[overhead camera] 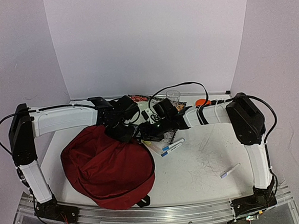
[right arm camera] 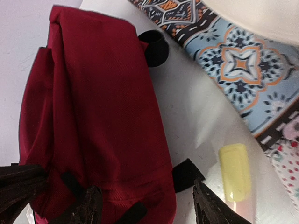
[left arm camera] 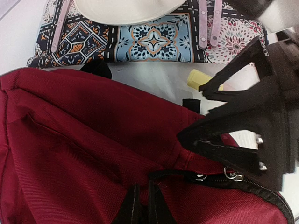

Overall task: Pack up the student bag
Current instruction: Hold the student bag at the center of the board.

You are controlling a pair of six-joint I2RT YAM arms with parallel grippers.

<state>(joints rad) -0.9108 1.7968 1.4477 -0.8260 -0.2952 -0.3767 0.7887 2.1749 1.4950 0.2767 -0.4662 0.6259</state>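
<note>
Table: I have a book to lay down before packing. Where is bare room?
The widest bare patch lies between the backpack, the pair of markers and the lone marker. A narrow strip runs left of the backpack. The rear middle is crowded: left gripper, right gripper, patterned cloth, glass.

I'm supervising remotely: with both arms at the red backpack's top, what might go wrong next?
1. The left gripper is shut on student bag fabric beside the zipper pull; pulling may drag the floppy bag rather than open it.
2. The yellow eraser lying close by could get swept away.
3. The open right gripper sits close to the left; they might collide.
</note>
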